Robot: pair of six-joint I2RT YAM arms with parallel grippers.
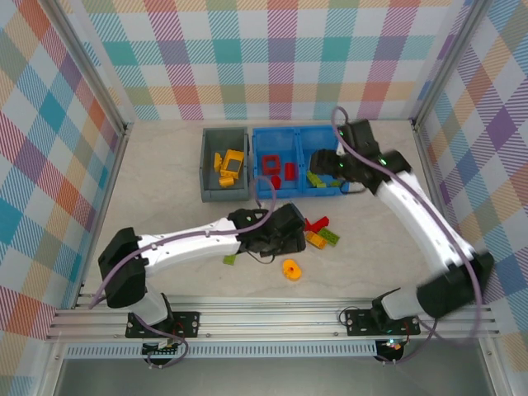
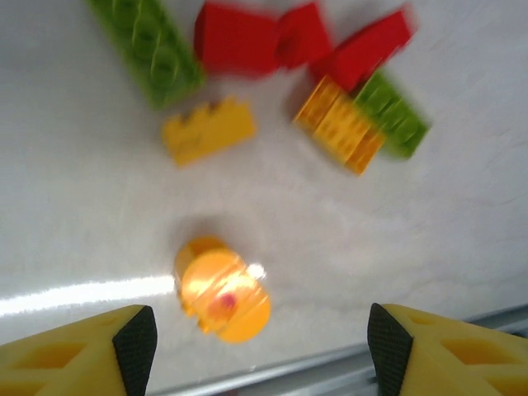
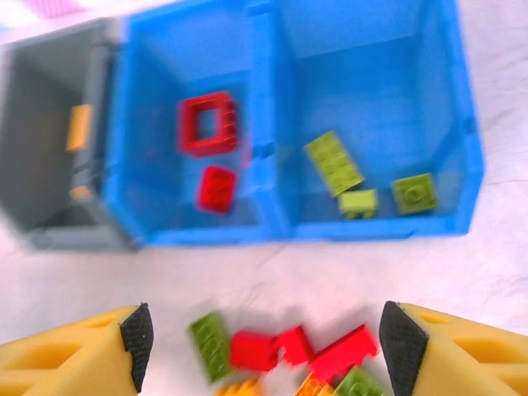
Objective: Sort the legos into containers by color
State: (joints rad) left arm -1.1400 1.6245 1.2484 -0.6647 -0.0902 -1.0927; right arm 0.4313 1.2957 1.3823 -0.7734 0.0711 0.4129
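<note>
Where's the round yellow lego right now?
In the top view the round yellow lego lies alone on the table by the front rail, below the loose brick pile, beside the left end effector.

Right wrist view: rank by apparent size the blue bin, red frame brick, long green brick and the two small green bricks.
1. blue bin
2. red frame brick
3. long green brick
4. darker small green brick
5. paler small green brick
</note>
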